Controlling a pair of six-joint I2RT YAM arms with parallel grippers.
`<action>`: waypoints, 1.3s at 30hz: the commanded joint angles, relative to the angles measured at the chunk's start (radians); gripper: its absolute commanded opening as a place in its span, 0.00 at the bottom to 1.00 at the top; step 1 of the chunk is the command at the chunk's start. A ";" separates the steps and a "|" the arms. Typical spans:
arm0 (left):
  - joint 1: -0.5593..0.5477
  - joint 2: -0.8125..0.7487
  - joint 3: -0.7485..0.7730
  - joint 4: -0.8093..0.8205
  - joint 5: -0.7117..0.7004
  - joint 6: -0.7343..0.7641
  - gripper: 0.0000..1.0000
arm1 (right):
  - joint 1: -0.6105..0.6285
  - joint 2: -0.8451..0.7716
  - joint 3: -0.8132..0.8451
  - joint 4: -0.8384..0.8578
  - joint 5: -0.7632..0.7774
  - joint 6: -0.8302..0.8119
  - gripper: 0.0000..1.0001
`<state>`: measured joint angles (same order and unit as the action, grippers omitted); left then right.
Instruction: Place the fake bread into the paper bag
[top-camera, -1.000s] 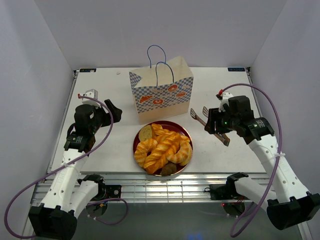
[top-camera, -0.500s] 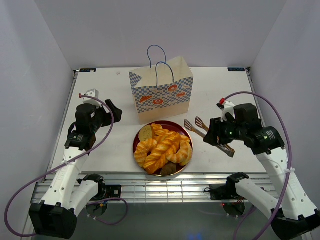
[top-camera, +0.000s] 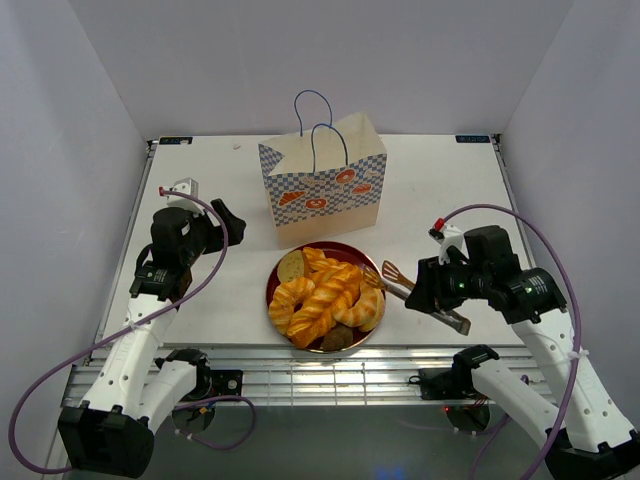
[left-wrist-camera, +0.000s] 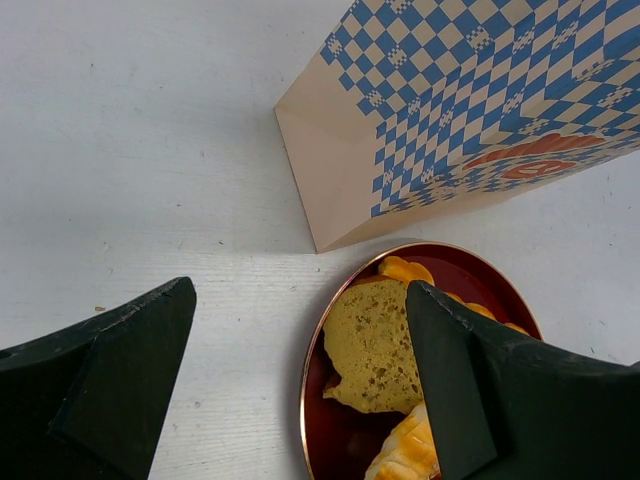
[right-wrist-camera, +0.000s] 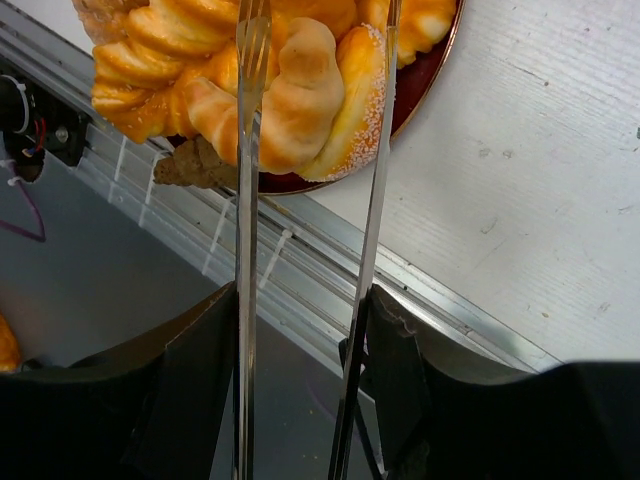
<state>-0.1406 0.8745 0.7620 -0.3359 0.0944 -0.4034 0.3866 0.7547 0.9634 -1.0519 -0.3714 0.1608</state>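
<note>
The fake bread (top-camera: 325, 295) is piled on a dark red plate (top-camera: 272, 300) in front of the paper bag (top-camera: 325, 185), which stands upright with its blue cord handles up. My right gripper (top-camera: 432, 295) is shut on metal tongs (top-camera: 398, 282). The tongs are open, with their tips over the plate's right edge. In the right wrist view the tong arms (right-wrist-camera: 378, 200) straddle a croissant-shaped piece (right-wrist-camera: 305, 95). My left gripper (top-camera: 225, 222) is open and empty, left of the bag. Its wrist view shows the bag (left-wrist-camera: 470, 120) and the round tan slice (left-wrist-camera: 380, 345).
A dark brown piece (top-camera: 337, 338) lies at the plate's front rim. The table's near edge with its aluminium rail (top-camera: 330, 365) runs just below the plate. Grey walls close in the table on three sides.
My right arm has moved toward the table's near edge with the tongs, from beside the bag's right corner to the plate's right edge. The left arm has not moved.
</note>
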 joint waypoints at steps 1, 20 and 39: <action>-0.005 -0.005 0.023 0.015 0.022 0.011 0.96 | 0.006 -0.023 -0.011 0.012 -0.047 0.013 0.57; -0.005 -0.005 0.023 0.014 0.031 0.012 0.96 | 0.044 -0.029 -0.100 0.061 -0.086 0.029 0.57; -0.005 0.000 0.023 0.014 0.041 0.011 0.96 | 0.086 0.054 0.129 0.036 -0.011 0.034 0.23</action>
<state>-0.1406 0.8783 0.7620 -0.3359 0.1204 -0.4007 0.4671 0.8040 0.9932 -1.0241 -0.3962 0.2024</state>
